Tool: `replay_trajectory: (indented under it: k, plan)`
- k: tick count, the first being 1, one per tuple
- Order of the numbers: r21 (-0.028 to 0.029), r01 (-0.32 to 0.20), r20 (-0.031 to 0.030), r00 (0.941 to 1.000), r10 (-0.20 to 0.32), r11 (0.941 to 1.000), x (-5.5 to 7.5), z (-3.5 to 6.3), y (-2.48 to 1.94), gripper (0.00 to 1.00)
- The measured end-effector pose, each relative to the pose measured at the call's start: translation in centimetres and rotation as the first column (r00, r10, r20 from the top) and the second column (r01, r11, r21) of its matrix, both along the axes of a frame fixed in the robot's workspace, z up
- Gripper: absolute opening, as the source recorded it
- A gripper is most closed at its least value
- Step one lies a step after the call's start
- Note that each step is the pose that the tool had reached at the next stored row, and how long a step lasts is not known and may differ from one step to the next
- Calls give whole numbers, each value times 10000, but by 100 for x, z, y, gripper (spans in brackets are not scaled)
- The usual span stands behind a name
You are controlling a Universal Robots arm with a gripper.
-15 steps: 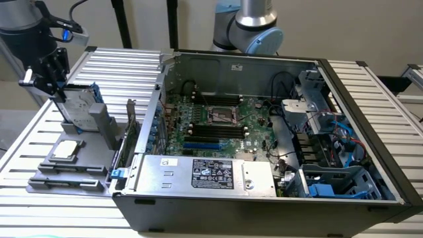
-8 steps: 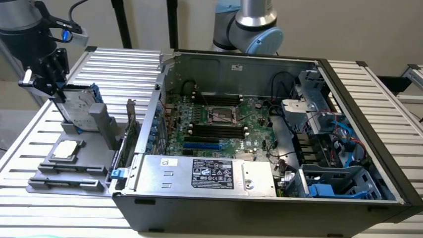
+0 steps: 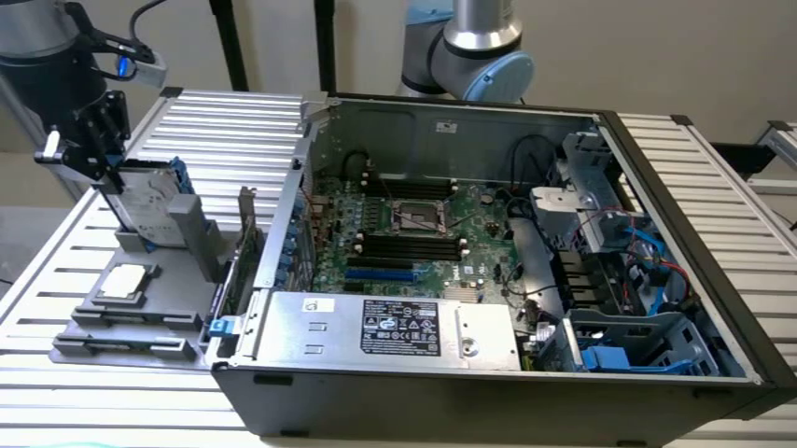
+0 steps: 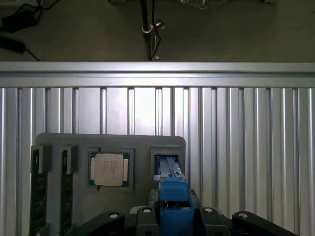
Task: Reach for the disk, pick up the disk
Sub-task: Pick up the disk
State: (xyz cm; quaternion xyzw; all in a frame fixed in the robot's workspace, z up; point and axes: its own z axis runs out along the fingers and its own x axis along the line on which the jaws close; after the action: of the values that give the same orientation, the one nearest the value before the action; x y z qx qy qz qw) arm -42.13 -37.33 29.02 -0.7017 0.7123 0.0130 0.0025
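disk on end under the gripper, upper edge in the pinch

the gripper (image 3: 110, 179) sits at ten o'clock on the exterior view, pointing down. its two black fingers are pressed onto the upper edge of the disk (image 3: 149, 210). in the wrist view the blue rail of the disk (image 4: 170, 189) runs straight out from between the gripper (image 4: 171, 209) fingers, with no gap showing on either side. i judge this to be a pinch on the disk, not a hover above it.

the disk hangs directly at six o'clock from the gripper. it stands on end, with its long axis running roughly twelve to six and the upper end tipped a little toward eleven. its labelled face is turned toward six o'clock, toward the exterior camera.

its lower end goes down into the grey holder (image 3: 174, 280), beside an upright grey block. the wrist view looks along the rail into a square slot of the holder (image 4: 138, 142). whether the lower end rests in that slot or is just clear of it, i cannot tell.

farther along the holder, toward seven o'clock from the disk, a small square chip (image 3: 125, 280) lies flat in its own pocket, well apart from the fingers. beyond it lie two dark memory sticks (image 4: 37, 196).

past the holder, at three o'clock, the open computer case (image 3: 498, 397) stands on the slatted table (image 3: 704, 187).
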Motion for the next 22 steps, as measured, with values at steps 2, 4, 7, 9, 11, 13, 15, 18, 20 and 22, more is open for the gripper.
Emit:
replay_trajectory:
  k: [2,4,7,9,11,13,15,18,20,22]
  plan:
    - [1,0,1,10000,0,10000,0,0,-3,33]
    - [2,0,2,10000,0,10000,0,0,-4,33]
    - [15,-1,1,10000,1,10000,0,14,-4,33]
    - [27,-1,1,10000,1,10000,0,31,-4,33]
    - [43,-1,2,10000,1,10000,0,56,-4,33]
    - [67,-1,1,10000,1,10000,1,91,-4,33]
    - [95,-1,0,10000,1,10000,3,137,-4,33]
    - [139,-1,0,10000,1,9999,9,219,-4,33]
    - [166,-1,2,10000,1,9999,15,282,-4,33]
    - [184,-2,0,10000,2,9998,25,354,-5,33]
